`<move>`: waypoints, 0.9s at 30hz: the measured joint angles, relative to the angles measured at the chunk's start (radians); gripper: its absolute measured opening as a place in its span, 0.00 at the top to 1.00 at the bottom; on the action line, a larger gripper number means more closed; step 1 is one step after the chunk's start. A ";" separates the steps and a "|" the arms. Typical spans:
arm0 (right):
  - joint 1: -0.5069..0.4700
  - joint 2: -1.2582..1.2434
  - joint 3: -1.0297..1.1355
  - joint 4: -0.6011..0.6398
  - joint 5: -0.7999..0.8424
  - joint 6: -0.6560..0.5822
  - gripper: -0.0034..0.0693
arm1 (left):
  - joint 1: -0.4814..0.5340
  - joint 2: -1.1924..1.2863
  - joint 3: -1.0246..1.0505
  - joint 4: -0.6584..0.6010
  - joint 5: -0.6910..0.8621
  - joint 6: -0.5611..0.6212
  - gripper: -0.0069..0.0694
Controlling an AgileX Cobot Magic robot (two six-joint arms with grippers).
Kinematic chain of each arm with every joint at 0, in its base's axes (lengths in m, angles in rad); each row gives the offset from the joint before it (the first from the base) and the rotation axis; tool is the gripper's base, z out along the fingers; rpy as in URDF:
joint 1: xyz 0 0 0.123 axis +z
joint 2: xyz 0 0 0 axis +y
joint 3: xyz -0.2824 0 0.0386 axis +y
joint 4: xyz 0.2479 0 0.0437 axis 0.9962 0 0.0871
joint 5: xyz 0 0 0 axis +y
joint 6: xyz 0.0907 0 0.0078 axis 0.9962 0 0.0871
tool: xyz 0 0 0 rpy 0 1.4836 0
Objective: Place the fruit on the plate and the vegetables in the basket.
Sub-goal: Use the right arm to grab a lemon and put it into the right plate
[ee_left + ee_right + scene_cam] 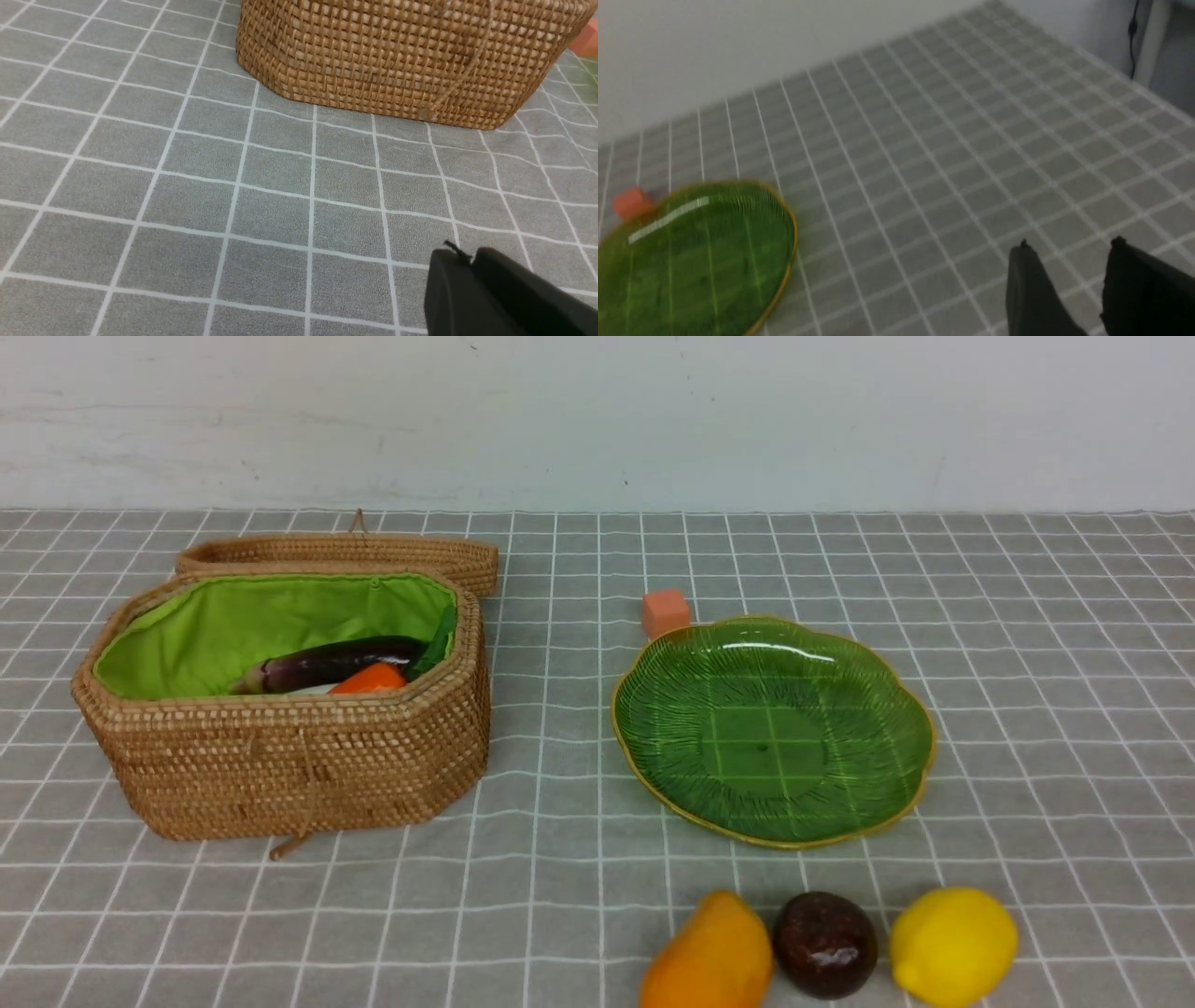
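Grey checked tablecloth (560,896) bears a glossy yellow toy lemon (952,945), likely light and slippery: grip its middle. Left gripper (468,256) fingers together; right gripper (1069,245) apart, empty.

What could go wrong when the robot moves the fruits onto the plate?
The mango, maroon fruit and lemon lie close together; grabbing one may nudge another and set it rolling.
The plate is shallow, so a round fruit might roll off.
The cube by the plate could be mistaken for fruit.
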 joint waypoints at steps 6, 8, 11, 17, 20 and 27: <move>0.109 0.112 0.033 0.237 0.107 -0.154 0.62 | 0.000 0.000 0.000 0.000 0.000 0.000 0.84; 0.159 0.170 0.033 0.293 0.145 -0.200 0.61 | 0.000 0.000 0.000 0.000 0.000 0.000 0.84; 0.228 0.242 0.033 0.308 0.164 -0.195 0.58 | 0.000 0.000 0.000 0.000 0.000 0.000 0.84; 0.275 0.387 0.031 0.323 0.091 -0.082 0.40 | 0.000 0.000 0.000 0.000 0.000 0.000 0.83; 0.275 0.483 0.032 0.358 -0.004 0.041 0.23 | 0.000 0.000 0.000 0.000 0.000 0.000 0.83; 0.275 0.655 0.032 0.489 -0.203 0.148 0.05 | 0.000 0.000 0.000 0.000 0.000 0.000 0.83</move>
